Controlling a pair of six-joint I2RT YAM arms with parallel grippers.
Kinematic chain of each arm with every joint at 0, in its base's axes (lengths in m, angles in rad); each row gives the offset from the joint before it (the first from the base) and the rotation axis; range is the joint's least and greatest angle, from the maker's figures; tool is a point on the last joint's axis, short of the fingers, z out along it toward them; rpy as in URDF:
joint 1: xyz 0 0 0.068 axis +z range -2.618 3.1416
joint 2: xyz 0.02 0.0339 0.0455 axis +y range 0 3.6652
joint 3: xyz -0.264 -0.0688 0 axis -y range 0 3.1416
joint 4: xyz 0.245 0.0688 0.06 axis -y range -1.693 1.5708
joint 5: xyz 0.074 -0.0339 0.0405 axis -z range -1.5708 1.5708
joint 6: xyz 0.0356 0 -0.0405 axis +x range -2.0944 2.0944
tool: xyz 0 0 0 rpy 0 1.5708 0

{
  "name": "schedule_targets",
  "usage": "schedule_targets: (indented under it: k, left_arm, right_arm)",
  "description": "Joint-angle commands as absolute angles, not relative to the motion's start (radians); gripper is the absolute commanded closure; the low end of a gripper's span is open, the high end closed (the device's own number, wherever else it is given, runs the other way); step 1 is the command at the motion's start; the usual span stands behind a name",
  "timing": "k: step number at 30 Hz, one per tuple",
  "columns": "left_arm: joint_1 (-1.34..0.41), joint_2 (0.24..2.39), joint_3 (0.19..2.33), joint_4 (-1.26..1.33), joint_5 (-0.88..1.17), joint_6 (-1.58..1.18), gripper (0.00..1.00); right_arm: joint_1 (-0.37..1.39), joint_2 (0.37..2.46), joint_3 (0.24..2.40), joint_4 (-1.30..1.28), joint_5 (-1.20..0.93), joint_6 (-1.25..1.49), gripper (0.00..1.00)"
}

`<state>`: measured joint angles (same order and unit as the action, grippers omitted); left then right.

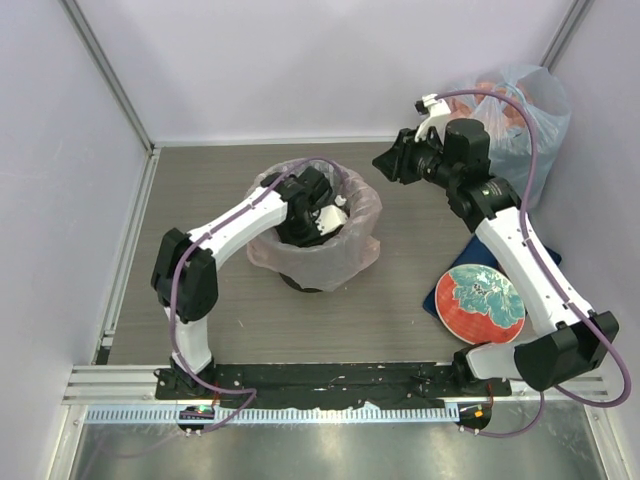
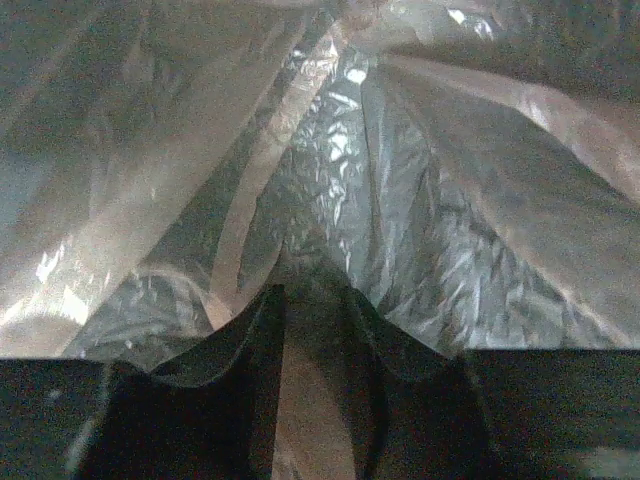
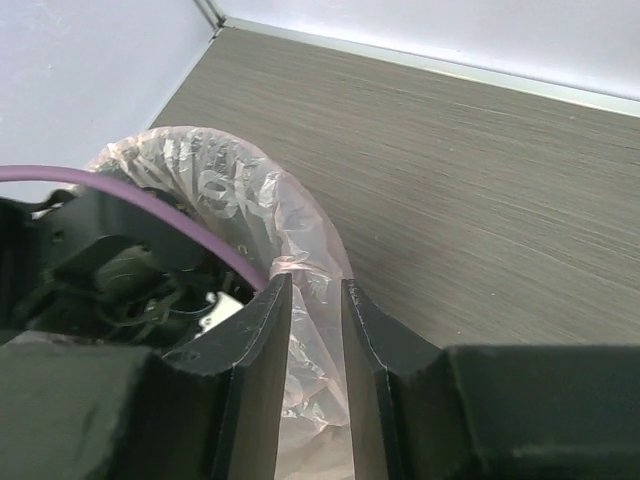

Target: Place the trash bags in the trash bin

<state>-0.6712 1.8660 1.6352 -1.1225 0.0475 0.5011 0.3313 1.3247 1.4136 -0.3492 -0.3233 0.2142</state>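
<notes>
Bag (image 1: 352, 258), pink and thin, already sits in the black bin (image 1: 306, 284) at centre left of the top view. Its rim is folded out over the bin's edge all round. The left pincer (image 1: 318, 222) reaches down inside it. The right pincer (image 1: 392, 160) hangs above the desk (image 1: 400, 240) at upper right of the bin, apart from it. Count: one pink bag, one bin, two pincers, one bulging clear bag (image 1: 525, 110) in the upper right corner, and one red and teal plate (image 1: 482, 303) at lower right.

From the left wrist, crinkled film fills the frame and the jaws stand at a narrow slit. Whether film is pinched between them I cannot tell.

From the right wrist, the jaws are drawn to a narrow slit on nothing. The bag's rim shows past them at centre left.

Lining looks almost done. Likely left is seating the film and lifting the left arm out.
</notes>
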Motion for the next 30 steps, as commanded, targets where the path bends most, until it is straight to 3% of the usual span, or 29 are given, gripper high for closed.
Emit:
schedule_targets:
  k: [1, 10, 13, 14, 20, 30]
  left_arm:
    - [-0.667, 1.930, 1.661, -1.108, 0.037, 0.500, 0.65]
    - [-0.666, 1.986, 1.534, -1.029, 0.040, 0.540, 0.65]
    - [-0.663, 2.012, 1.511, -1.016, 0.067, 0.551, 0.55]
    - [-0.661, 2.019, 1.509, -1.015, 0.087, 0.554, 0.46]
    - [-0.661, 2.065, 1.519, -1.035, 0.147, 0.580, 0.21]
    - [-0.658, 2.095, 1.496, -1.028, 0.167, 0.603, 0.05]
  right_arm:
    - [0.328, 1.341, 1.410, -0.290, -0.405, 0.212, 0.66]
    - [0.328, 1.433, 1.431, -0.276, -0.445, 0.213, 0.63]
    - [0.328, 1.440, 1.433, -0.265, -0.451, 0.218, 0.60]
    - [0.328, 1.442, 1.436, -0.264, -0.459, 0.222, 0.60]
    - [0.330, 1.462, 1.460, -0.255, -0.480, 0.235, 0.56]
    - [0.370, 1.503, 1.503, -0.302, -0.489, 0.204, 0.47]
